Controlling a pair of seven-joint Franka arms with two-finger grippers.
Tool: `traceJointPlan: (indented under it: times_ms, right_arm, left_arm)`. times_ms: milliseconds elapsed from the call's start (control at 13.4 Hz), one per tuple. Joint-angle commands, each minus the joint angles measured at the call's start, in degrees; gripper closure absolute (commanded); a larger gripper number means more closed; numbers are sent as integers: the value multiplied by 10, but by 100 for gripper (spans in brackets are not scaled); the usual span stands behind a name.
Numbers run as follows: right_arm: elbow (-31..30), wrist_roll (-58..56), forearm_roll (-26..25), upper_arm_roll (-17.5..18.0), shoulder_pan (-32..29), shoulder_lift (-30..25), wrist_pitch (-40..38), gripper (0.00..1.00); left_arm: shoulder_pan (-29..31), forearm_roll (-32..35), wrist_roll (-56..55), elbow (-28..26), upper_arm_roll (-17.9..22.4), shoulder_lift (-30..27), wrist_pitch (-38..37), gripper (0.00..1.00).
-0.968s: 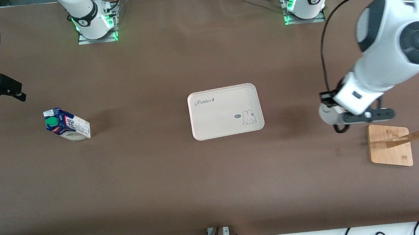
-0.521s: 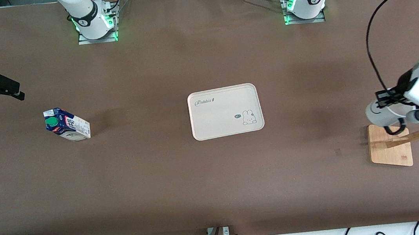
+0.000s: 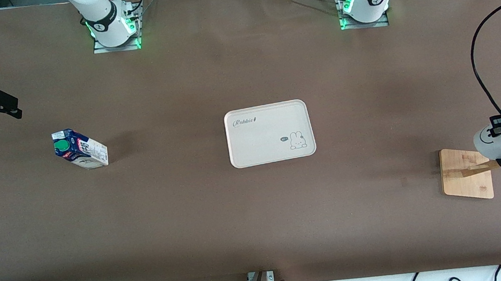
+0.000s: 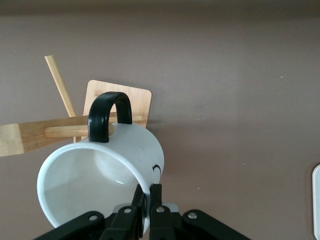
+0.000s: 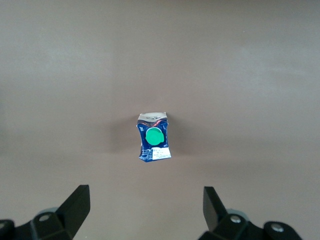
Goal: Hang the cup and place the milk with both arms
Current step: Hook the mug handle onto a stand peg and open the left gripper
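Now left gripper [image 4: 147, 212] fingers pinch the cup [image 4: 100, 175] rim over the rack [image 4: 117, 102]: thread handle onto peg slowly; right gripper [image 5: 145, 207] fingers open, waiting above the milk [image 5: 153, 141]

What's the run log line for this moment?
left gripper: shut on cup, over wooden rack | right gripper: open, above milk | tray: empty

The front view is taken from high across the table [image 3: 259, 215], facing the arm bases along its top edge. The left wrist view looks down at close range onto the cup [image 4: 100, 175] and wooden rack [image 4: 117, 102], also covered in front view. The right wrist view looks straight down from greater height onto the milk carton [image 5: 153, 141], likewise shared.
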Motion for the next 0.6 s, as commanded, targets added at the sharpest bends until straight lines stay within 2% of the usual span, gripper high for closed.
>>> traceJointPlan:
  times_ms: [0, 223, 298, 372, 521]
  right_arm:
    - [29, -9, -9, 6, -2, 14, -21, 0]
    - [26, -9, -9, 7, -2, 14, -18, 0]
    - [23, -8, -9, 8, -2, 12, -15, 0]
    - [23, -8, -9, 15, -2, 12, -18, 0]
    - [27, -9, -10, 26, -6, 15, -20, 0]
  left_arm:
    - [16, 2, 39, 21, 2, 14, 8, 100]
    - [20, 7, 69, 16, 15, 24, 7, 100]
    - [20, 7, 83, 17, 17, 28, 6, 83]
    - [20, 7, 88, 15, 16, 29, 6, 1]
    - [18, 1, 82, 16, 16, 25, 6, 0]
